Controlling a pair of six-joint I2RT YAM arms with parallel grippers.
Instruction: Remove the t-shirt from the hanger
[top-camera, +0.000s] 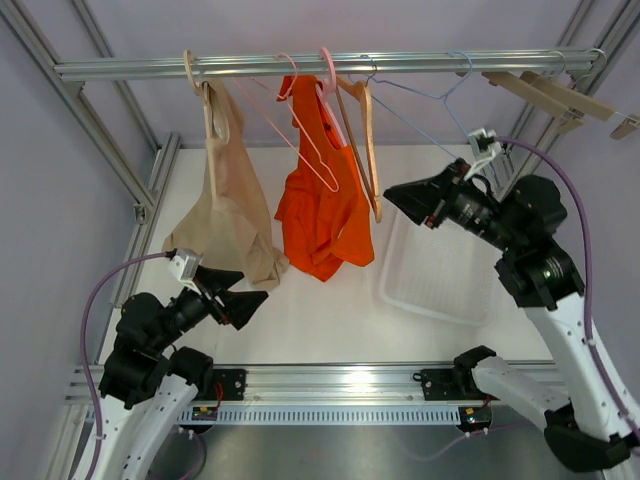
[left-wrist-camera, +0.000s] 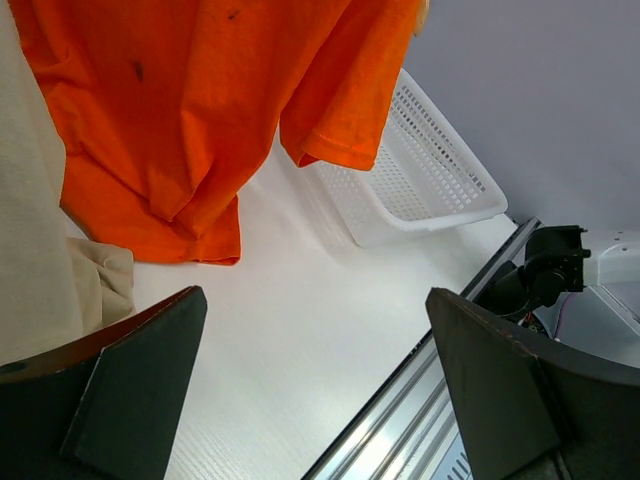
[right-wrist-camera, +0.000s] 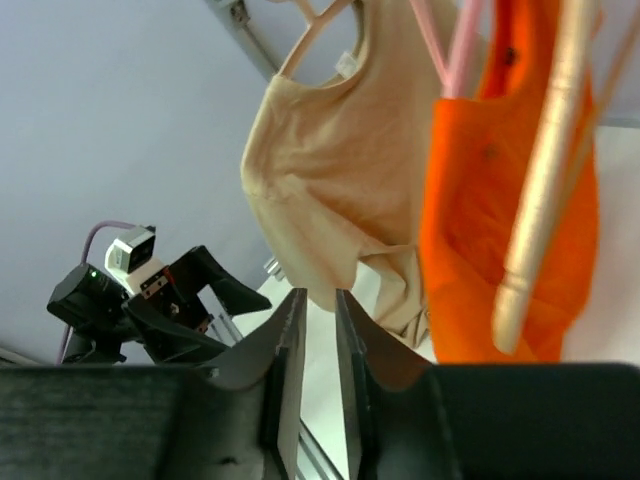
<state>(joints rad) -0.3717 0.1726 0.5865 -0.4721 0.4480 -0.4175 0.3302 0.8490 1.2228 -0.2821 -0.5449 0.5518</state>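
— Sleeves mark the orange t-shirt (top-camera: 325, 215) as the one to come off, I'd guess. It hangs under the middle of the rail (top-camera: 130, 68) on a pink hanger (top-camera: 328, 72), its hem sagging toward the table (top-camera: 330, 320).
— Is anything holding it?
— No, neither arm touches it. The right end effector (top-camera: 392, 192) sits below the rail's right half, level with the shirt and pointed at it. Its fingers are nearly pressed together and grip nothing. The left end effector (top-camera: 255, 284) is low beneath the rail's left part, spread wide and empty.
— So the left one takes the hem?
— Possibly, while the right steadies the hanger. That's only my reading.
— Anything in the way?
— A bare wooden hanger (top-camera: 365, 150) hangs from the rail right against the shirt, between it and the right arm. A beige top (top-camera: 225, 210) dangles near the rail's left end, just above the left end effector. A white basket (top-camera: 440, 312) lies below the rail's right portion, likely for the shirt.
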